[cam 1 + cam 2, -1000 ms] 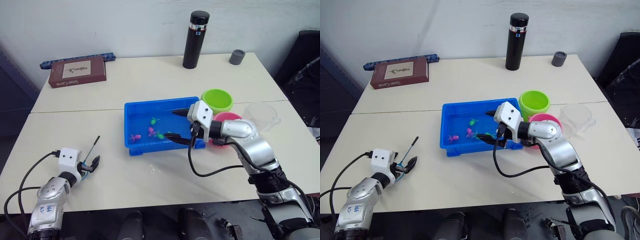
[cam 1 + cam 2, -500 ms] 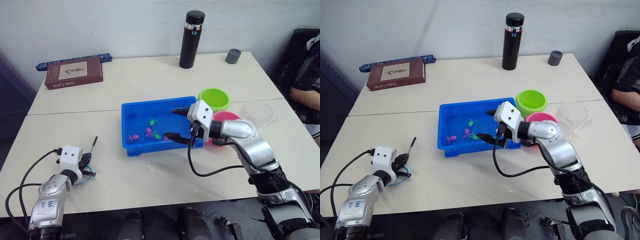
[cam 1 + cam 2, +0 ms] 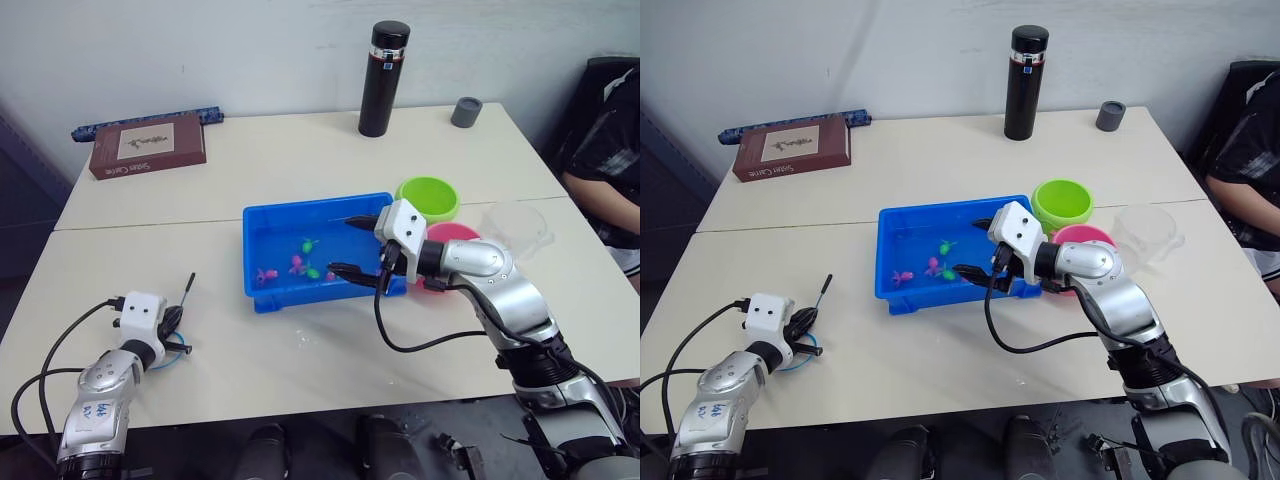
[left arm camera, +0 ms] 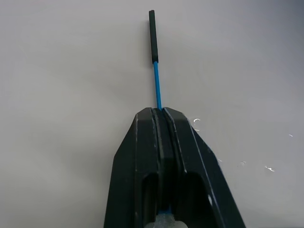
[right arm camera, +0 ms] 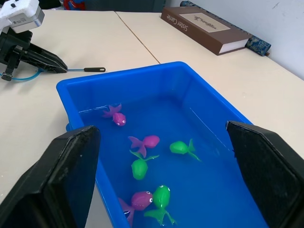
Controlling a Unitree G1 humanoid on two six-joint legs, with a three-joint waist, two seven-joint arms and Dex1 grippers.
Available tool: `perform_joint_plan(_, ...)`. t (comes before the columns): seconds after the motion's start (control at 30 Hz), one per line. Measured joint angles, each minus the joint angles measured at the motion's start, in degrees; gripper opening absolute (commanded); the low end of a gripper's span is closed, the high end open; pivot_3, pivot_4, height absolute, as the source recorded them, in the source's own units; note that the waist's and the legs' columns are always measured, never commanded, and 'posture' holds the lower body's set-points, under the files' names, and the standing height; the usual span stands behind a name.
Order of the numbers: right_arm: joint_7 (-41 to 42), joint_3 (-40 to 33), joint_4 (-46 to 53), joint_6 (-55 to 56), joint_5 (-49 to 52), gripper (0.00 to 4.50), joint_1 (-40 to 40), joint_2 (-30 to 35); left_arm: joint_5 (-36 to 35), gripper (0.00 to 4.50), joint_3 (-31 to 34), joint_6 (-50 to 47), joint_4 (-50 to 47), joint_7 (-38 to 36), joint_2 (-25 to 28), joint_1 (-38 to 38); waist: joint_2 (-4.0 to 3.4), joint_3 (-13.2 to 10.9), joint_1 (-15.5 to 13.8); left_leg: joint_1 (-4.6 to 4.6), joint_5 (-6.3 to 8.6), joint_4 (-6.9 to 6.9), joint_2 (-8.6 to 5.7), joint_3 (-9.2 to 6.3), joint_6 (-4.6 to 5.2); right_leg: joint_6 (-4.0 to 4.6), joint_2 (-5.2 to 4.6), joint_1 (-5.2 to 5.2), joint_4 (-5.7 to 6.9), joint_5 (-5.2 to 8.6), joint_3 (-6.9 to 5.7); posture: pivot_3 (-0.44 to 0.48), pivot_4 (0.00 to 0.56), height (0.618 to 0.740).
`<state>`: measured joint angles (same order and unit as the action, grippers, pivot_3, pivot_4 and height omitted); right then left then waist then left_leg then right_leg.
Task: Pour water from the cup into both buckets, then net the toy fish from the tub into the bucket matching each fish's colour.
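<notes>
The tub [image 3: 300, 215] sits mid-desk, just right of centre, its long sides running across the desk [image 3: 300, 150]. Six fish [image 5: 145, 141] lie in its water, three pink and three green, gathered toward the near left part. The green bucket [image 3: 432, 199] stands just beyond the tub's far right corner, the pink bucket [image 3: 452, 236] beside the tub's right end and partly behind the right arm, the two close together. The cup [image 3: 518, 224] stands upright right of the buckets, near the desk's right edge. Open desk lies in front of the tub and across the left half between the book and the left gripper.

The right gripper [image 3: 362, 247] hangs over the tub's right end, its fingers [image 5: 61, 175] spread wide apart with nothing between them. The left gripper [image 3: 172, 325] rests low at the near left corner of the desk, fingers [image 4: 164, 156] pressed together on the net [image 4: 153, 52], whose blue shaft and black handle project flat over bare desk, well apart from the tub.

A flask [image 3: 384, 65] and a grey cup [image 3: 465, 112] stand along the far edge; a book [image 3: 148, 145] lies at far left. A person's arm [image 3: 605, 160] shows past the right edge.

Against half a second ago, tub, buckets, cup and both grippers are unchanged; the person's arm reaches further in.
</notes>
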<state>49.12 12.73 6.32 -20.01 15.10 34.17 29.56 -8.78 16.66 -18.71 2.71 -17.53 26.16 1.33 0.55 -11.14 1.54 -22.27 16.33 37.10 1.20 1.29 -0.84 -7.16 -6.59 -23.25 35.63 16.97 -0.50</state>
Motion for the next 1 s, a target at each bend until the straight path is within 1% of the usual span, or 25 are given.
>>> perform_joint_plan(0.27,-0.94,-0.11,0.0,0.03,-0.56,4.5,0.01,-0.96,0.33,0.02,-0.02,2.43,-0.67,0.83,-0.85,0.38,0.01,-0.01,-0.01,-0.13,0.0,0.0,0.02,0.0,-0.01,0.0,-0.01,-0.09,-0.06,0.0,-0.01,0.0,0.15,0.74)
perform_joint_plan(0.4,-1.03,-0.65,0.0,0.03,-0.54,4.5,0.03,-0.99,0.17,0.02,-1.01,0.45,-6.02,1.43,-1.64,0.02,0.03,-0.02,-0.03,-0.2,0.03,-0.02,0.02,0.0,-0.02,0.0,-0.02,-0.12,-0.12,0.0,-0.01,0.0,0.15,0.74)
perform_joint_plan(0.6,-1.02,-1.66,0.0,0.03,-0.55,4.5,0.08,-1.16,-0.44,0.02,-1.03,-4.84,-13.78,2.41,-1.76,-2.84,0.05,-0.03,0.04,-0.21,0.03,-0.01,-0.11,0.03,-0.02,-0.01,0.04,-0.13,-0.12,-0.01,-0.01,0.0,0.15,0.74)
perform_joint_plan(0.77,-1.01,-1.84,-0.1,0.03,-0.57,4.5,0.25,-1.4,-2.21,0.02,-0.96,-9.77,-19.02,1.44,0.55,-6.09,0.1,-0.06,0.0,-0.21,0.03,-0.01,-0.18,0.0,-0.03,0.0,0.09,-0.14,-0.08,-0.01,-0.02,0.0,0.15,0.74)
perform_joint_plan(0.87,-1.02,-2.07,-0.47,0.18,-0.58,4.5,0.89,-1.44,-3.3,0.02,-1.23,-11.63,-23.12,-0.86,3.1,-8.29,0.1,-0.06,0.03,-0.21,0.03,-0.01,-0.23,0.02,-0.03,-0.01,0.06,-0.14,-0.1,-0.01,0.01,0.0,0.15,0.74)
perform_joint_plan(1.0,-1.01,-3.77,-2.02,1.07,-0.61,4.5,1.64,-0.71,-6.46,0.02,-2.52,-14.34,-25.75,-3.85,4.0,-12.11,0.12,-0.07,-0.07,-0.24,0.03,0.0,-0.26,0.02,-0.03,-0.01,0.07,-0.14,-0.11,-0.01,0.0,0.0,0.15,0.74)
